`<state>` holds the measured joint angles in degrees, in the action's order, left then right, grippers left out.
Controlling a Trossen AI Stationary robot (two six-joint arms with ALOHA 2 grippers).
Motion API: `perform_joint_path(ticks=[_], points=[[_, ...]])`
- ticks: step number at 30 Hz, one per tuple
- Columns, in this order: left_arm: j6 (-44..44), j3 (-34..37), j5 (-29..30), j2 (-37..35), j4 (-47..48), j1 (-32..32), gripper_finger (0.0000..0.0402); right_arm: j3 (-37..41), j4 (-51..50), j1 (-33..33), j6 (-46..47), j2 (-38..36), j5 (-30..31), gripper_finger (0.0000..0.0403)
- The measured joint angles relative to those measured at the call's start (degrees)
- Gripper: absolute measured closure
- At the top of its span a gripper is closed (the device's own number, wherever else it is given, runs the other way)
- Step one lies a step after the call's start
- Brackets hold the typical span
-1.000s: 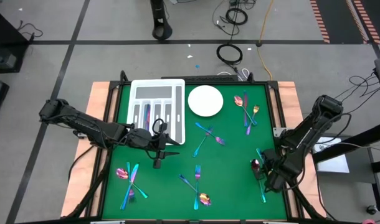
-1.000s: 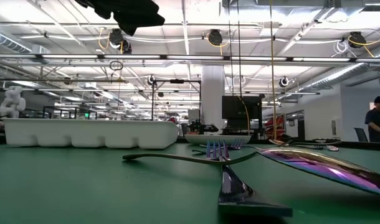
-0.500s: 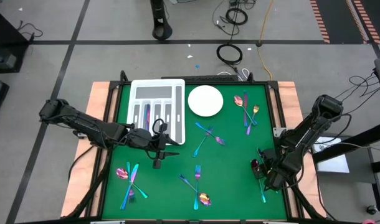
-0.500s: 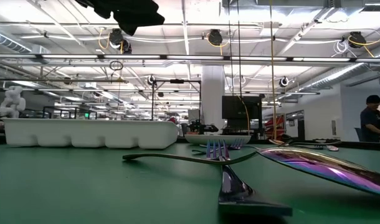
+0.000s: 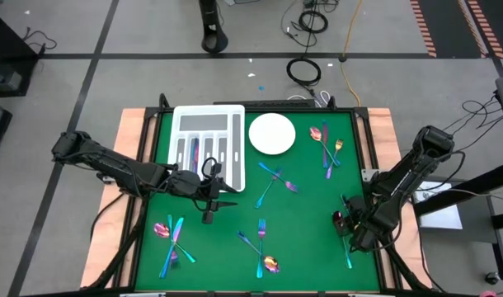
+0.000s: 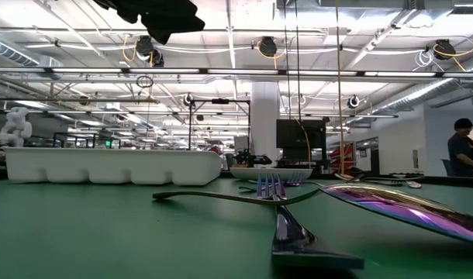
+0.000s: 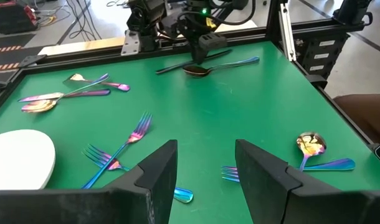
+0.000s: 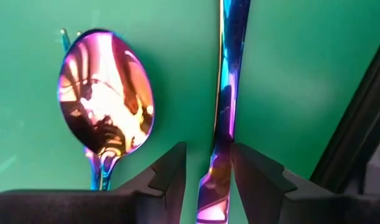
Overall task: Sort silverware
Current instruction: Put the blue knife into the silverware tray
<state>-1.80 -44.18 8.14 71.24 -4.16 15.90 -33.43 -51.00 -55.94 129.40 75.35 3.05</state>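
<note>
Right wrist view is showing my right gripper (image 8: 205, 180) down at the mat with a thin iridescent handle (image 8: 227, 93) sitting in the narrow gap between my two fingers (image 8: 171, 171). I cannot tell whether the pads are already pressing it or only bracketing it. That handle's long axis is running straight ahead, in line with my reach, so the fingers are straddling it across its width, which is what a lift needs. Just beside it, apart from my fingers, a spoon (image 8: 106, 93) is lying bowl up, parallel to the handle.

From above, my right gripper (image 5: 353, 227) is working at the table's right edge, much nearer this small pile than the other arm. My left gripper (image 5: 209, 198) is hanging over the mat just below the white divided tray (image 5: 237, 148), fingers (image 7: 156, 171) partly open and holding nothing.

Counting the silverware from near to far, I am seeing five loose clusters on the green mat (image 5: 309, 198): my own pile at the right edge, one at the front centre (image 5: 261, 247), one at the front left (image 5: 171, 239), one in the middle (image 5: 275, 181), and one at the far right (image 5: 327, 144) by the round white plate (image 5: 272, 134). One piece (image 5: 195, 151) is already lying in a tray slot. Single forks, knives and spoons I cannot count reliably. I judge my pile must travel across the whole table to the tray.
</note>
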Motion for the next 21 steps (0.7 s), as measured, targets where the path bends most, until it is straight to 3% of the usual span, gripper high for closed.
perform_joint_path(ticks=[16, 21], points=[[0.02, 0.00, 0.00, 0.00, 0.19, 0.00, 0.0237, 2.27, 2.05, -0.07, 0.19, -0.11, -0.07, 0.0280], [0.05, 0.01, 0.00, 0.00, 0.19, 0.00, 0.0237, 2.32, 2.29, -0.05, 0.30, -0.09, -0.11, 0.0308]])
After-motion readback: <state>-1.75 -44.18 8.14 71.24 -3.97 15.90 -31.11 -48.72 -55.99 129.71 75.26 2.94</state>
